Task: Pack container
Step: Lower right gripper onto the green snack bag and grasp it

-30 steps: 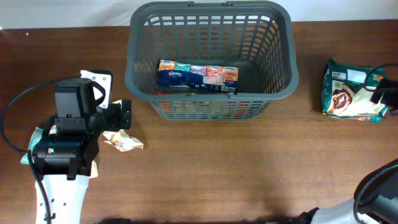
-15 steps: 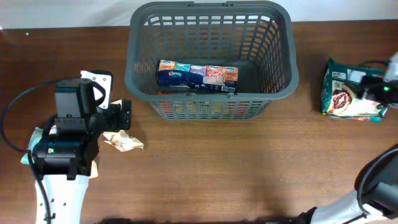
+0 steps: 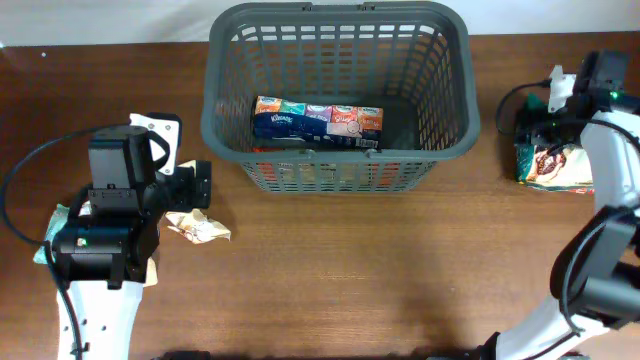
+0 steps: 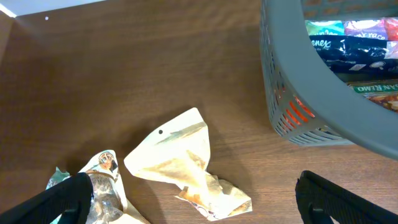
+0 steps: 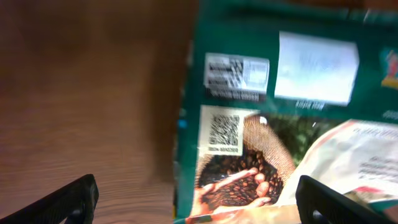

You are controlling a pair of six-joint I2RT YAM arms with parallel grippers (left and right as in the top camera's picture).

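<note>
Hovering with jaws spread wide and empty, the right pincer (image 5: 200, 200) sits directly above the green coffee bag (image 5: 267, 124), far nearer it than the likewise released left pincer (image 4: 199, 196), while the container (image 3: 340, 172) stands mid-surface (image 3: 330, 280), between both arms.

Overhead looks straight down; left wrist closely shares the container (image 4: 311, 71), right wrist, blurred, probably the green packet (image 5: 273, 124).
</note>
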